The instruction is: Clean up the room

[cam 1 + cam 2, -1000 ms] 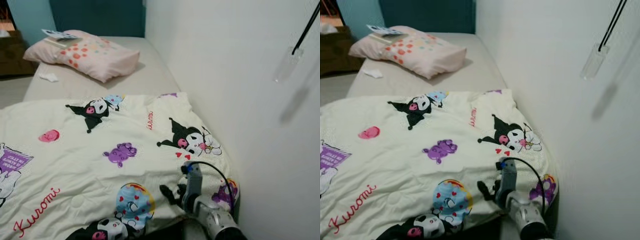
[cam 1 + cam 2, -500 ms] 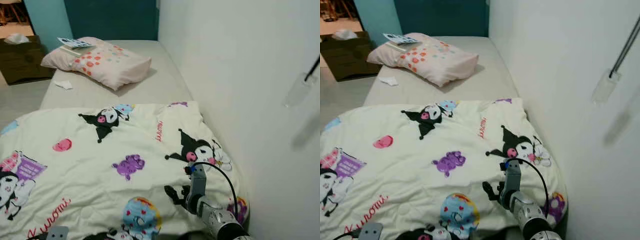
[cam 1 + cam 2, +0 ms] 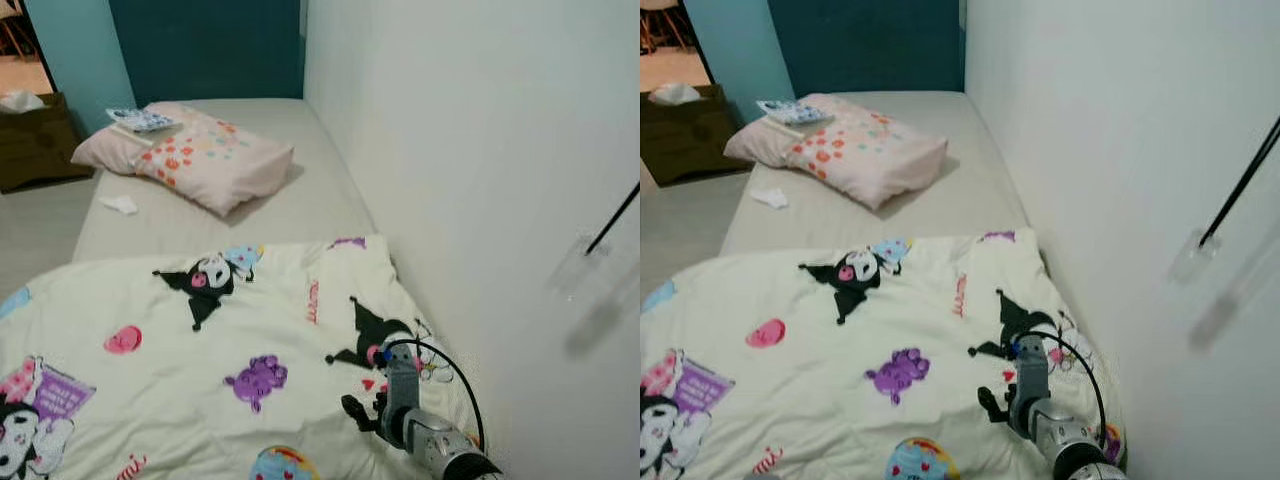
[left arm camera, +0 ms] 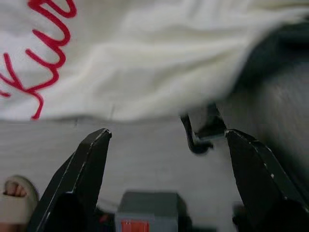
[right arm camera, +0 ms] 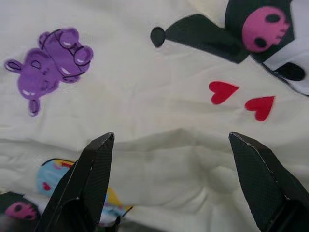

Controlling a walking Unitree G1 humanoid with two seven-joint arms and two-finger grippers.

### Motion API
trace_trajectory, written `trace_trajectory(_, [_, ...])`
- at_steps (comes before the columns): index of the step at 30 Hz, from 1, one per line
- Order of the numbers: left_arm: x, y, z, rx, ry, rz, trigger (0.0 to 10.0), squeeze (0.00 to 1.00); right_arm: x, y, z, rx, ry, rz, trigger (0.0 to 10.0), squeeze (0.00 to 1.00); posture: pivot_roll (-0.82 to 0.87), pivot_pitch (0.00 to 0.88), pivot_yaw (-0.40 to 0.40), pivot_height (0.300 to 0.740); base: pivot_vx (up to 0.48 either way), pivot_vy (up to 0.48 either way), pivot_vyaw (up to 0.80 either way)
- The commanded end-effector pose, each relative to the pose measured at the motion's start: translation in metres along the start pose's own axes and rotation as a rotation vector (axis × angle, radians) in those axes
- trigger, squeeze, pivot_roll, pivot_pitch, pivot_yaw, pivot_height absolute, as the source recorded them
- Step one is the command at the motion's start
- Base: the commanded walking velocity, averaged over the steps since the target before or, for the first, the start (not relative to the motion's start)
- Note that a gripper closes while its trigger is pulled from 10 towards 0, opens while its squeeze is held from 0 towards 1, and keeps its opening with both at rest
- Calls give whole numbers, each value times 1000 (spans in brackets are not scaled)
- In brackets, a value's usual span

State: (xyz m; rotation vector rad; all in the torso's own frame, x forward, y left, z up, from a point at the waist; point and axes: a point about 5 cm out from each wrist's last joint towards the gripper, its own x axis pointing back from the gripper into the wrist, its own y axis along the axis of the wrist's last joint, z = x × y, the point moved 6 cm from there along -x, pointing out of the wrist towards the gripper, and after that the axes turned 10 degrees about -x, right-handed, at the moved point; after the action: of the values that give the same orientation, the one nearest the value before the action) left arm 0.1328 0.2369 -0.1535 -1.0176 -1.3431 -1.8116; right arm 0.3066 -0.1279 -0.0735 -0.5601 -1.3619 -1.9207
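A cream blanket (image 3: 200, 350) printed with cartoon figures covers the near part of the bed. My right arm (image 3: 412, 425) reaches over its near right part, beside the wall. In the right wrist view my right gripper (image 5: 171, 137) is open just above the blanket, close to two red hearts (image 5: 241, 99), with nothing between its fingers. My left gripper (image 4: 168, 134) is open and low, facing the blanket's hanging edge (image 4: 145, 82) above the floor. A pink pillow (image 3: 190, 155) lies at the head of the bed with a booklet (image 3: 140, 119) on it.
A crumpled tissue (image 3: 120, 204) lies on the bare mattress (image 3: 300, 200). The white wall (image 3: 470, 180) runs along the bed's right side. A brown box (image 3: 35, 140) stands at the far left. Part of a foot in a pale slipper (image 4: 14, 198) and a black hook (image 4: 198, 137) are near the floor.
The camera has shifted, so the whole bed sits lower in view. My right arm has reached a little farther over the blanket toward the hearts. The blanket itself has not moved.
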Motion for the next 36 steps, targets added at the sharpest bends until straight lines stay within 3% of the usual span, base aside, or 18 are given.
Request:
trace_trajectory(1, [1, -10, -19, -20, -68, 33, 10000, 0, 2, -15, -6, 7, -25, 48, 10000, 0, -9, 0, -79, 698, 0, 0, 0])
trace_trajectory(8, [3, -19, -23, 29, -86, 66, 10000, 0, 6, -36, -17, 11, -56, 108, 10000, 0, -11, 0, -81, 723, 0, 0, 0])
trace_trajectory(17, [2, -19, -8, 104, -22, 74, 10000, 0, 11, -56, -27, 24, -94, 160, 10000, 0, -12, 0, -83, 740, 0, 0, 0])
trace_trajectory(23, [1, -16, 13, 171, 85, 102, 10000, 0, 18, -91, -33, 75, -146, 252, 10000, 0, -13, 0, -92, 740, 0, 0, 0])
trace_trajectory(24, [-2, -3, 20, 181, 111, 85, 10000, 0, 23, -113, -35, 130, -162, 322, 10000, 0, -3, 0, -100, 740, 0, 0, 0])
trace_trajectory(25, [-3, 3, 22, 179, 115, 73, 10000, 0, 25, -120, -35, 147, -163, 344, 10000, 0, -3, 0, -100, 740, 0, 0, 0])
trace_trajectory(28, [-4, 8, 23, 177, 117, 62, 10000, 0, 26, -125, -35, 159, -165, 360, 10000, 0, -3, 0, -100, 740, 0, 0, 0])
trace_trajectory(31, [-10, 32, 20, 181, 104, 19, 10000, 0, 29, -141, -29, 228, -141, 407, 10000, 0, 1, 0, -100, 740, -100, 0, 0])
trace_trajectory(36, [-11, 34, 14, 169, 95, 24, 10000, 0, 32, -147, -31, 235, -150, 424, 10000, 0, -8, 0, -92, 740, -191, 0, 0])
